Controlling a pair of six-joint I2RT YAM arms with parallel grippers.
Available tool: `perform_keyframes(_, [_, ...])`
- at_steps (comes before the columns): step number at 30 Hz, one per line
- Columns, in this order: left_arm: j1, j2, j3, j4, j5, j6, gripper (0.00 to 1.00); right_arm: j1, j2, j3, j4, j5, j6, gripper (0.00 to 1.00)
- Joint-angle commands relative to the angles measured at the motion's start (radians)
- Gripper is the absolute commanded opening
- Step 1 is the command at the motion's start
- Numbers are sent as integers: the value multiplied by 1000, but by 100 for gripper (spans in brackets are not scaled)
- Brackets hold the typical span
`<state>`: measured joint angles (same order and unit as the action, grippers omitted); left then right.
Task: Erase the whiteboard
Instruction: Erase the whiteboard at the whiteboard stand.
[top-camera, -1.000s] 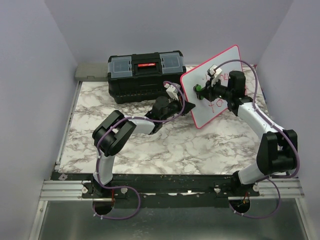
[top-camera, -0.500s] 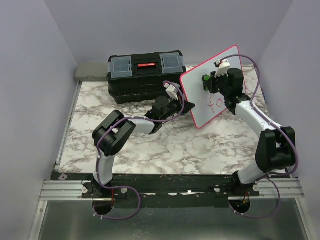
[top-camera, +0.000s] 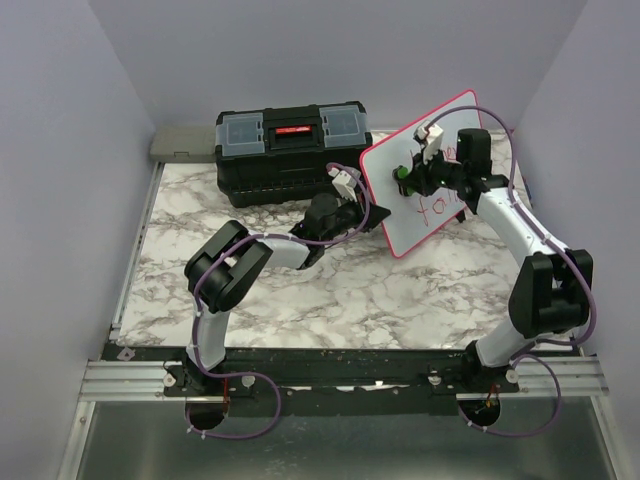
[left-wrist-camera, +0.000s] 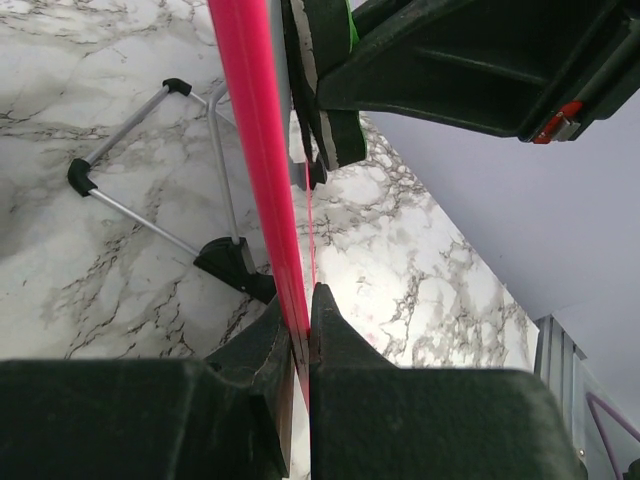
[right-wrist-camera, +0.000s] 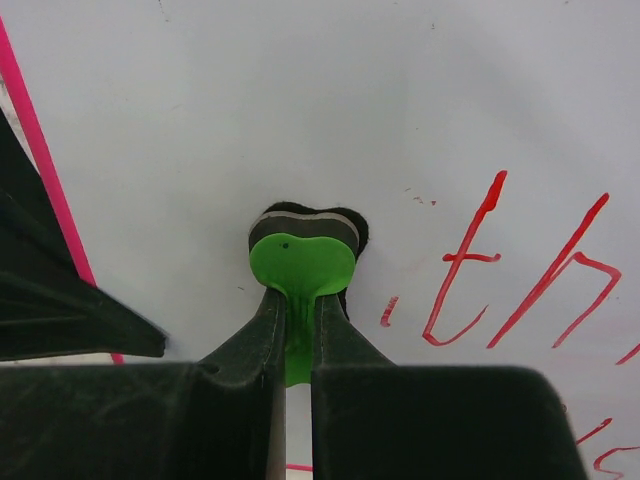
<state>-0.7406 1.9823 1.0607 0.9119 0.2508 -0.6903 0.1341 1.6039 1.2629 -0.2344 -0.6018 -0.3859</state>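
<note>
Whiteboard (top-camera: 400, 228) part clean — red writing (right-wrist-camera: 520, 270) left to erase. Right gripper (right-wrist-camera: 297, 330) clamps eraser (right-wrist-camera: 300, 262) against it; left gripper (left-wrist-camera: 302, 320) pinches rim.

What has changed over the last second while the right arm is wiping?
The right gripper, shut on the green eraser, slid up the whiteboard, then came back down close to where it started. The left gripper stayed clamped on the board's pink rim, red writing remains beside the eraser, and the black toolbox did not move.
</note>
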Motion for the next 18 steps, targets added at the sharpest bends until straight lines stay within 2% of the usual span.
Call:
perform_keyframes(1, [-43, -16, 4, 54, 136, 95, 0, 29, 15, -27, 57, 3, 173, 1])
perform_keyframes(5, [-44, -17, -4, 59, 136, 95, 0, 28, -25, -70, 314, 299, 367, 1])
perform_keyframes(9, [-44, -16, -8, 63, 135, 94, 0, 28, -22, -60, 331, 465, 382, 1])
perform_keyframes(13, [-44, -14, -10, 69, 134, 92, 0, 22, -9, -89, 286, 490, 329, 1])
perform_keyframes(18, [-44, -19, -11, 67, 136, 97, 0, 17, -42, -180, 190, 333, 149, 1])
